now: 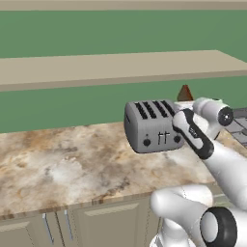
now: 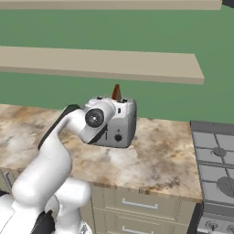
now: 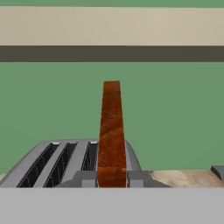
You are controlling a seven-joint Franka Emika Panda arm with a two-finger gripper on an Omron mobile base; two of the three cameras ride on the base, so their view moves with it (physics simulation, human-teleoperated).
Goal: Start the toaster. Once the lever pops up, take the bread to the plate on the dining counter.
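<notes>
The grey four-slot toaster (image 1: 149, 126) (image 2: 119, 123) (image 3: 65, 159) stands on the marbled counter (image 1: 62, 159) by the green wall. The bread (image 3: 111, 131), a brown slice seen edge-on, stands upright between the fingertips of my gripper (image 3: 111, 180), which is shut on its lower part. Its top corner pokes up over the toaster's right end in the left base view (image 1: 185, 92) and above the hand in the right base view (image 2: 116, 93). My hand hides whether its lower edge is free of the slot. The plate and the dining counter are out of view.
A stove top (image 2: 215, 157) (image 1: 239, 123) adjoins the counter on the right. A long beige shelf (image 1: 120, 67) (image 2: 100, 61) runs along the wall above the toaster. Cabinet drawers (image 2: 137, 203) sit under the counter's front edge.
</notes>
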